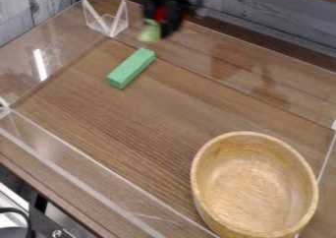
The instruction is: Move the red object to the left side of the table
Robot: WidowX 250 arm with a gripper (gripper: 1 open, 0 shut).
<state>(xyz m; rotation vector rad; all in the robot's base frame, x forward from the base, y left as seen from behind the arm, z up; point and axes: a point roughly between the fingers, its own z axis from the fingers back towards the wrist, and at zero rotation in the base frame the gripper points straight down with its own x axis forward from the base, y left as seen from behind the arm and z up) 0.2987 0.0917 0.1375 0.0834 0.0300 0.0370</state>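
Note:
My gripper point(161, 26) hangs above the far left part of the table point(197, 104), blurred by motion. It is shut on the red object point(153, 30), a small toy fruit whose light green end pokes out at the lower left of the fingers. The fruit is held up off the wood, just beyond the far end of the flat green block. Most of its red body is hidden between the dark fingers.
A flat green block point(132, 67) lies on the left half of the table. A round wooden bowl point(256, 188) sits at the near right corner. A small clear acrylic stand point(105, 19) is at the far left corner. Low clear walls edge the table.

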